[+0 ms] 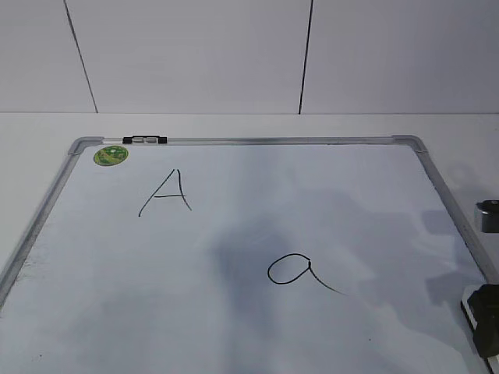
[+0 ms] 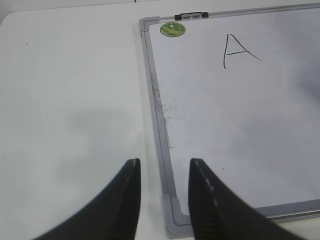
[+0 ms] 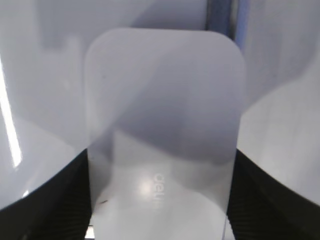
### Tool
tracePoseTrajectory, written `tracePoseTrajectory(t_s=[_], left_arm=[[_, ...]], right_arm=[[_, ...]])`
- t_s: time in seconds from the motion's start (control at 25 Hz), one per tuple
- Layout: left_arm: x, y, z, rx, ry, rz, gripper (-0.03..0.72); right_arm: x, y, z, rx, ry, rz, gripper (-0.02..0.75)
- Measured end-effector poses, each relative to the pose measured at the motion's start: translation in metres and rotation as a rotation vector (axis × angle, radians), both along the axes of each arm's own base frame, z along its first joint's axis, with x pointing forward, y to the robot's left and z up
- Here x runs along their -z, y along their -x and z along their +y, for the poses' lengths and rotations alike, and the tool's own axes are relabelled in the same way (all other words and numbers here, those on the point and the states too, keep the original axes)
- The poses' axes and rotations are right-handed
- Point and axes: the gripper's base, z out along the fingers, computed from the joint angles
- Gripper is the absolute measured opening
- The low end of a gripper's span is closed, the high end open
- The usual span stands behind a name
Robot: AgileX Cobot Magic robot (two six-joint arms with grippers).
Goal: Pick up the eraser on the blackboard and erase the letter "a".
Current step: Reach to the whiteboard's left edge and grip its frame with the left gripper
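Left gripper (image 2: 162, 197): you're seeing it sitting open and empty over the blackboard's near-left corner, one finger over the table (image 2: 70, 100), the other over the frame.
Sticker (image 1: 111, 155): one green round one, lying in the far-left corner.
Clip (image 1: 144, 140): one black-and-clear, sitting on the far frame edge just right of the sticker.
Capital "A" (image 1: 165, 193): one, upper left of the board, well apart from the target.
Letter "a" (image 1: 295, 271): one, wide oval loop with tail running right, sitting mid-board, nothing covering it.
Blackboard (image 1: 257, 142): one white board, silver frame.
Eraser (image 3: 162, 130): one white rounded block, grey lettering on top, held up off the board near the right frame.
Right gripper (image 3: 160, 200): you're looking at its fingers clamping the eraser's sides.
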Motion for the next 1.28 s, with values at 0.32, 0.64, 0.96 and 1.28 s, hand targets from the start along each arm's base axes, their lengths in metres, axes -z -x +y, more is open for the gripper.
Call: tracePoseTrajectory(t_s=[0.32,0.64,0.96,1.28], left_arm=[[0.000,0.000,0.000,0.000,0.000,0.000,0.245],[0.000,0.000,0.000,0.000,0.000,0.000,0.245],[0.000,0.000,0.000,0.000,0.000,0.000,0.245],[0.000,0.000,0.000,0.001,0.002,0.000,0.245]], right_arm=[[0.000,0.000,0.000,0.000,0.000,0.002,0.573],[-0.022,-0.005,0.001,-0.002,-0.002,-0.004,0.573],[-0.052,-0.002,0.001,-0.004,-0.011,-0.060,0.573],[-0.054,0.004,0.000,-0.005,-0.004,-0.007,0.573]])
